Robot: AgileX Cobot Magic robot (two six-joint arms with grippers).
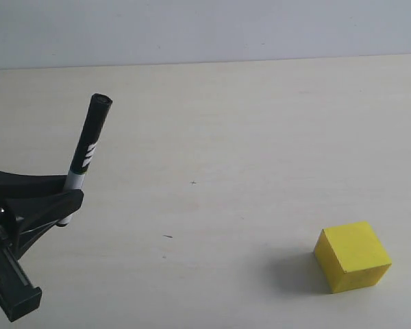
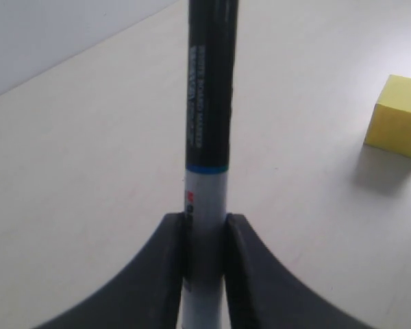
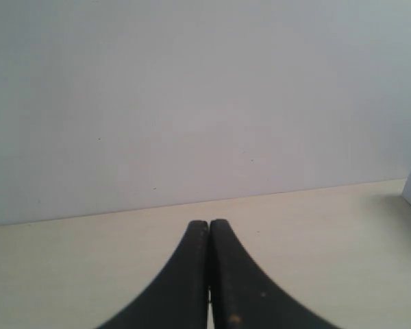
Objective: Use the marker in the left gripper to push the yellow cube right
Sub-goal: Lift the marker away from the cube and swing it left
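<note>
My left gripper sits at the lower left of the exterior view, shut on the marker. The marker's black cap points up and away from the fingers; its white barrel is pinched between them. In the left wrist view the marker runs straight out from between the two black fingers. The yellow cube rests on the table at the lower right, far from the marker and not touching it; it also shows in the left wrist view. My right gripper is shut with nothing in it, out of the exterior view.
The pale table stretches between the marker and the cube, with a few tiny dark specks. A light wall runs along the table's far edge.
</note>
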